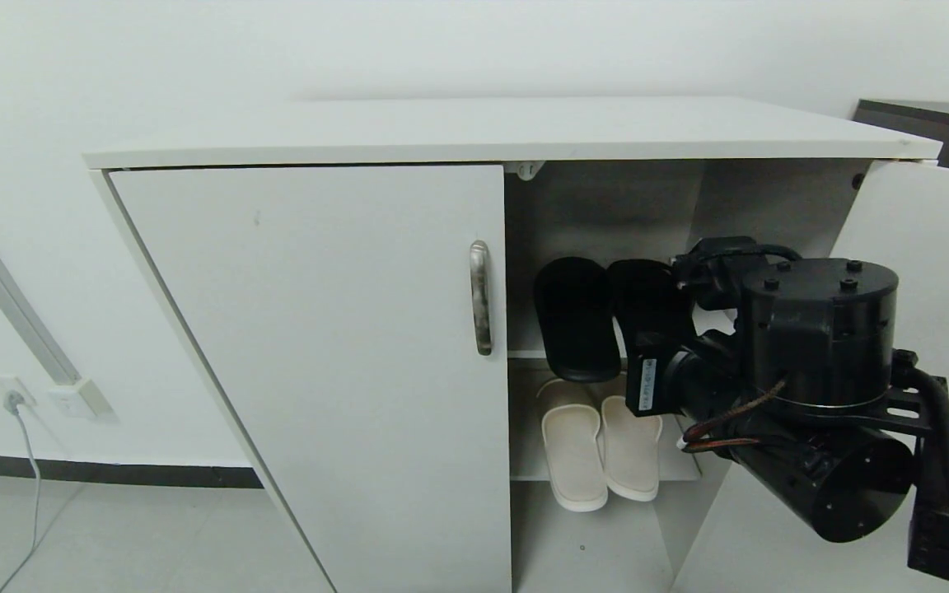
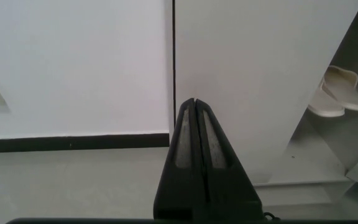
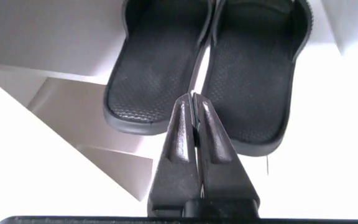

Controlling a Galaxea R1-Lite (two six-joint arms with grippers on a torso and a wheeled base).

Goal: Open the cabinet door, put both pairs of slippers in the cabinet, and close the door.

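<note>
Slippers are both stowed in the cabinet [image 1: 474,132]: black pair [image 1: 577,321] on the upper shelf [image 1: 524,355], white pair [image 1: 598,449] below. My right tool [image 3: 194,102], pressed together and empty, hangs just before the black heels. My left tool [image 2: 194,106] is likewise closed. What's left, I judge, is swinging the open right door [image 1: 919,272] shut.

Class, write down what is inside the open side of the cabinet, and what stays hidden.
Two black slippers lie on the upper shelf, two white slippers on the shelf below. The right arm covers part of one black slipper; the closed door hides the other half.
</note>
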